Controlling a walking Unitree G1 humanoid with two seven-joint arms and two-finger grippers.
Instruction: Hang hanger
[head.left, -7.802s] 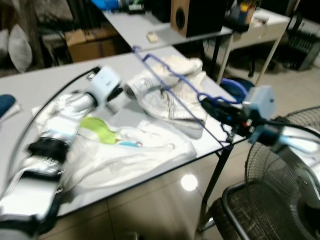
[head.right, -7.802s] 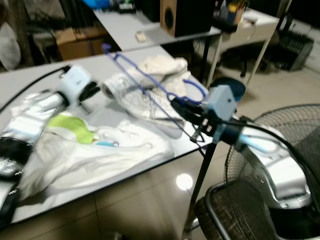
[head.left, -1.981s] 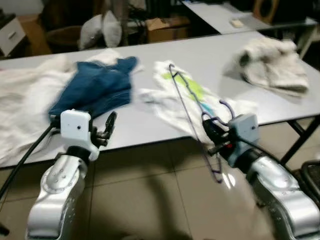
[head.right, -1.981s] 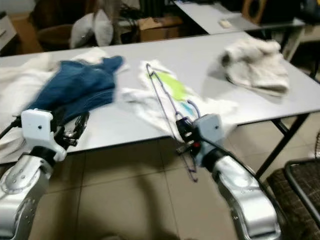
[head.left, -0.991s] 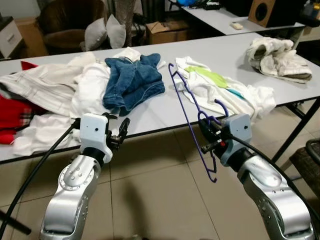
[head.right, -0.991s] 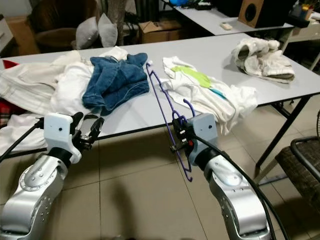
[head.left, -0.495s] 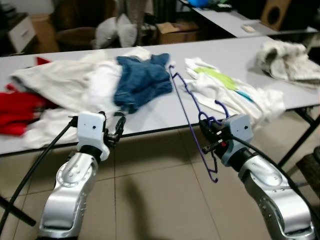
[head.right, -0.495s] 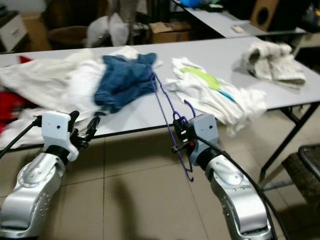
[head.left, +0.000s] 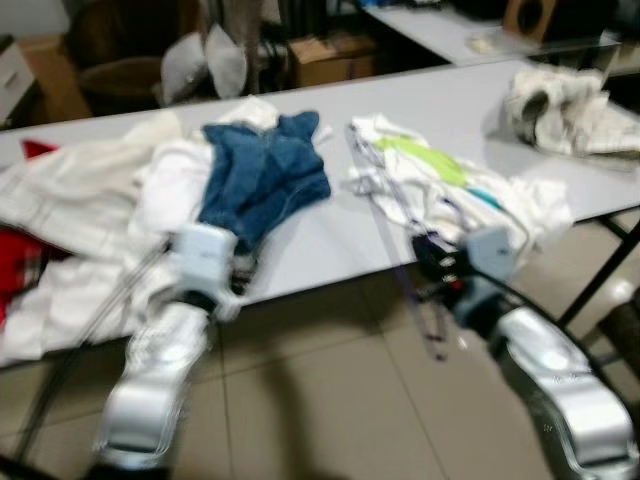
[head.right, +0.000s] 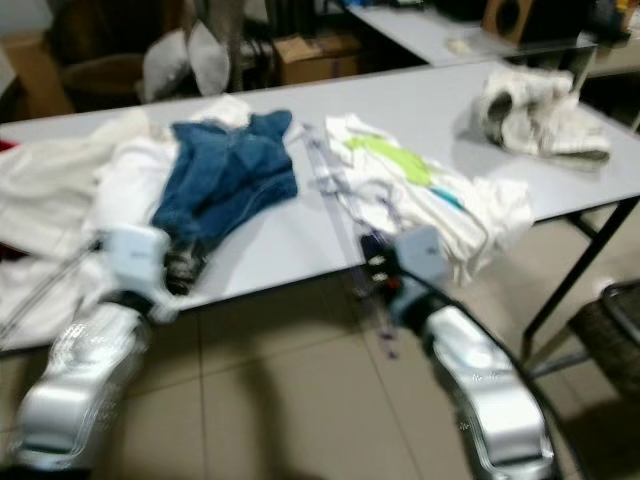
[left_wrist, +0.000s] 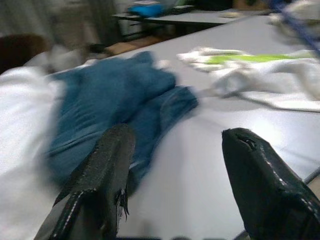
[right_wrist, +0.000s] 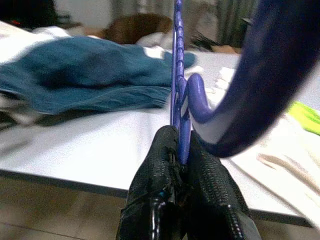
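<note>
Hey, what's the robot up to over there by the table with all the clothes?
The robot stands at the grey table, which is strewn with clothes. Its right gripper is shut on a purple hanger, held out over the table edge. The left gripper is open and holds nothing, pointing toward a blue denim garment. The hanger is not hung anywhere yet.

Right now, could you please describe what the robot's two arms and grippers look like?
Both arms are shiny silver, rounded shells. Each wrist carries a pale boxy camera housing. The left gripper has two long, broad, matte black fingers; the right gripper has textured black fingers. A dark cable trails beside the left arm.
</note>
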